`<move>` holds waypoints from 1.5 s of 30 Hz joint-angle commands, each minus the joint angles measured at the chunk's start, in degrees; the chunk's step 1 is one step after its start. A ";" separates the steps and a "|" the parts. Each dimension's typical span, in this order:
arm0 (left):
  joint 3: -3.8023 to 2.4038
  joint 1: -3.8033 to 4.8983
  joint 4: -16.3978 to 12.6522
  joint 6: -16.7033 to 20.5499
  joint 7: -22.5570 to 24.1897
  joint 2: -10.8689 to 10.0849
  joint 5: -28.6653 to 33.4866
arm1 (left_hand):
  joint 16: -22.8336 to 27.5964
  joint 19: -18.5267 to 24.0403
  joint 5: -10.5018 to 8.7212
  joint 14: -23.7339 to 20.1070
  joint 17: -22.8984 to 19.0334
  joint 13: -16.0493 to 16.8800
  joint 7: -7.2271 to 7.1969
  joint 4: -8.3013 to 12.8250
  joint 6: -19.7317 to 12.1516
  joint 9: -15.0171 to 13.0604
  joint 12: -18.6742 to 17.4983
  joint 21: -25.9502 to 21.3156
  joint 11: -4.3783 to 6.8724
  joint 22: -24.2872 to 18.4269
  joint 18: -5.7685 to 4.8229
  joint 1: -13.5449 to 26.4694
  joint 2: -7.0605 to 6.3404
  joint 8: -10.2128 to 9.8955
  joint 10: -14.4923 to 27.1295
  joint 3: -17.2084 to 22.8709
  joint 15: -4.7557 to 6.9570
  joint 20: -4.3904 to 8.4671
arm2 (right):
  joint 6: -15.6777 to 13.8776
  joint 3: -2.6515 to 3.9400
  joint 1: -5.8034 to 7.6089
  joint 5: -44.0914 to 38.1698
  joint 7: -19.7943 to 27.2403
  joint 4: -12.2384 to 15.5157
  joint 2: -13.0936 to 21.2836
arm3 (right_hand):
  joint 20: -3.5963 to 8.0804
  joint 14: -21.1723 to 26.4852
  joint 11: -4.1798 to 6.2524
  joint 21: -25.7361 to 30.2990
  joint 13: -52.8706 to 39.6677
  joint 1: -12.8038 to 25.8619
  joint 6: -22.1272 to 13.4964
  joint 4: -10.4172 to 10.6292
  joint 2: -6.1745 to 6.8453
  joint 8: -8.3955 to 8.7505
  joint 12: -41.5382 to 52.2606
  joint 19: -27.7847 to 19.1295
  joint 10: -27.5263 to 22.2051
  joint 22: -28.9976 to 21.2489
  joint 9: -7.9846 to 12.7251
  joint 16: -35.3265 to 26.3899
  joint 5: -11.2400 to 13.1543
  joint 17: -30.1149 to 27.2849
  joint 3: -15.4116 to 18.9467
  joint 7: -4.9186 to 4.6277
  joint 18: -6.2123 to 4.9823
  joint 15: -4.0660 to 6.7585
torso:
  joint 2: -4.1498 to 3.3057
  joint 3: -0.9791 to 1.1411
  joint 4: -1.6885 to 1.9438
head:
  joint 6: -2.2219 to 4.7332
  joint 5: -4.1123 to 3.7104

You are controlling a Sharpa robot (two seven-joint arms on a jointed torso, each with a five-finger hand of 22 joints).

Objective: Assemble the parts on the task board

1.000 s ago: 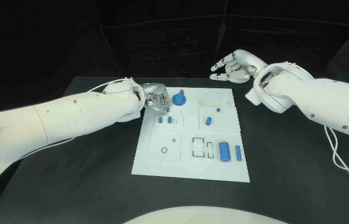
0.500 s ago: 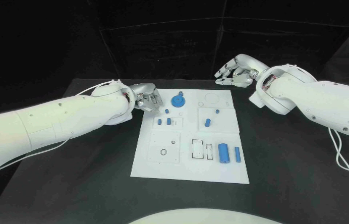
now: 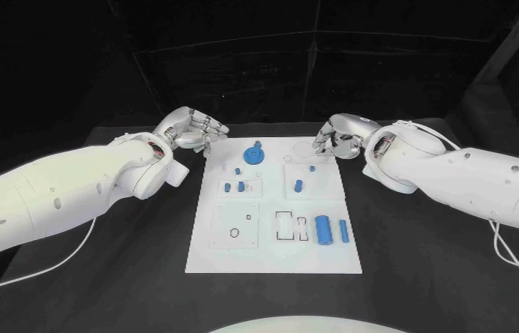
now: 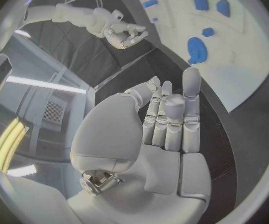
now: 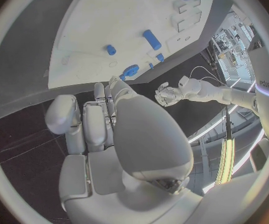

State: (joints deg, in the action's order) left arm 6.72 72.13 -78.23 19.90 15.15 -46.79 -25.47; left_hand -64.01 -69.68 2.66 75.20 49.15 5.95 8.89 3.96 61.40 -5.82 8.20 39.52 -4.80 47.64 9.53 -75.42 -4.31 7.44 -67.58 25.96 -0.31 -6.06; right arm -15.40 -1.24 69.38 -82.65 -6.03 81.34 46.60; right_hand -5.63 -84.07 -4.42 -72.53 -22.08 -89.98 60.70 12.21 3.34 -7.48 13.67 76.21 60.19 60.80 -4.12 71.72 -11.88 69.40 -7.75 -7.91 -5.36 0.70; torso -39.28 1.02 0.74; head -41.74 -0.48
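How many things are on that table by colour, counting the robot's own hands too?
Blue parts: 9
White task board: 1
Silver hands, left hand and right hand: 2
Total: 12

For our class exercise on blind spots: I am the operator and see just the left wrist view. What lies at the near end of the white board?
Observer: A thick blue cylinder lies there, with a thin blue bar beside it on its right.
Operator: Is the other arm carrying a piece?
Observer: No. The right wrist view shows the right robot hand with nothing in its fingers.
Operator: And where is mine?
Observer: The left robot hand is off the board, just outside its far left corner.
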 commanded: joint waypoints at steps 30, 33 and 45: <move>0.07 -0.10 -4.68 -0.03 10.48 -2.19 23.67 | 1.50 1.38 0.20 -1.63 -2.51 0.60 -0.01 -0.39 -0.91 0.31 1.34 -3.16 -0.12 -2.37 0.94 0.53 0.34 0.58 0.69 -2.20 -0.02 -0.10 | 7.71 -1.59 -1.64 -12.39 -4.95 1.57 -1.47 | -1.13 -1.76 -1.34 -0.01 6.79 1.00 -2.06 0.51 2.98 2.24 -2.65 0.42 -1.25 -0.41 0.08 0.67 0.64 0.24 -2.21 -1.55 -0.54 -1.52 | -0.12 0.04 0.05 | -0.70 -0.85; 0.07 -0.10 -4.57 -0.12 10.33 -2.14 23.68 | 1.52 1.39 0.20 -1.68 -2.57 0.62 0.03 -0.38 -0.97 0.33 1.37 -3.21 -0.15 -2.40 0.94 0.49 0.36 0.58 0.77 -2.27 -0.04 -0.11 | 7.61 -1.60 -1.69 -12.41 -4.85 1.38 -1.86 | -1.11 -1.79 -1.32 -0.04 7.28 0.91 -1.94 0.45 2.88 2.26 -2.71 0.48 -1.04 -0.36 0.07 0.73 0.55 0.28 -2.58 -1.53 -0.53 -1.50 | -0.11 0.04 0.06 | -0.69 -0.79; 0.07 -0.10 -4.25 -0.72 9.49 -2.03 23.68 | 1.75 1.44 0.21 -2.07 -3.15 0.74 0.38 -0.21 -1.43 0.47 1.64 -3.57 -0.38 -2.67 0.90 0.12 0.49 0.56 1.37 -2.73 -0.20 -0.20 | 7.94 -1.61 -1.78 -12.79 -5.19 0.81 -2.76 | -0.89 -1.87 -0.86 -1.74 10.20 -0.38 -0.15 -0.71 1.88 1.92 -2.85 1.97 1.65 2.16 -0.11 0.64 1.81 0.02 -6.57 -1.22 -0.06 -1.10 | -0.14 0.01 0.10 | -0.81 -0.72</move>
State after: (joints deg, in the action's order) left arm 6.84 71.96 -82.47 19.99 24.51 -48.89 -2.16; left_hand -62.52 -68.52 2.66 73.60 46.03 6.61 9.20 3.65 60.27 -5.43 9.54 36.18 -5.23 45.02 9.72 -75.10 -4.16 7.82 -66.72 23.56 -0.53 -6.14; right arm -9.14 -2.63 67.82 -94.96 -11.09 82.11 43.99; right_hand -6.44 -83.94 -5.29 -74.06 -12.03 -89.86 60.15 11.55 5.11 -5.31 10.96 77.83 61.38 62.87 -4.16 72.38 -10.19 69.51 -13.89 -9.19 -5.34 -0.61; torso -39.41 1.04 0.80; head -42.54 -1.18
